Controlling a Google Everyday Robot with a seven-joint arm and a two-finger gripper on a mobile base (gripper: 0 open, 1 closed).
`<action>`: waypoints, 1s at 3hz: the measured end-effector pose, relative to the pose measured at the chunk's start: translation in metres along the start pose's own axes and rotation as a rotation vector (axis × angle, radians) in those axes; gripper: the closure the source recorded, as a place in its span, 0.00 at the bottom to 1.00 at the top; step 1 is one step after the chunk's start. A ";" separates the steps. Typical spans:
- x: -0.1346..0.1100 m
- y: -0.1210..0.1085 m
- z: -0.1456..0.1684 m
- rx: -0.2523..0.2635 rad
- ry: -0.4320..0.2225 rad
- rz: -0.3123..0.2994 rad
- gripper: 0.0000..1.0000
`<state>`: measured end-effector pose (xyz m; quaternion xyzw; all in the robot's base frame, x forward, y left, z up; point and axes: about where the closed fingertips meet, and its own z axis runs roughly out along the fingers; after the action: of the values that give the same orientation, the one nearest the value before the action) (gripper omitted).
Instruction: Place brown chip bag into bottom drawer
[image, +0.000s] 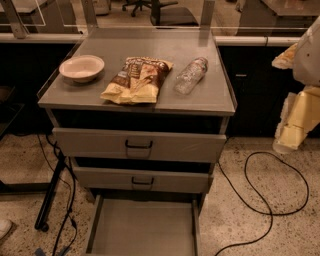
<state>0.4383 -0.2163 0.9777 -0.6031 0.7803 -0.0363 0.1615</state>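
Camera view: crinkly brown chip bag (136, 80), yellow-patched, on cabinet top (202, 101); gripper (292, 127) far right, closure unclear.

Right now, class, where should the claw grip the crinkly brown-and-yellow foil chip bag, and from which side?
Probably from above, pinching its puffed middle: the brown chip bag lies flat on the grey metal cabinet top, offering no upright edge. The claw hangs at the right, beside the cabinet.
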 end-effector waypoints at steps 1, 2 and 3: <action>-0.002 -0.001 0.002 0.000 -0.003 0.000 0.00; -0.010 -0.004 0.013 -0.003 -0.017 -0.001 0.00; -0.040 -0.013 0.028 -0.023 -0.032 -0.029 0.00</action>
<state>0.4679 -0.1781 0.9625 -0.6167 0.7692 -0.0200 0.1662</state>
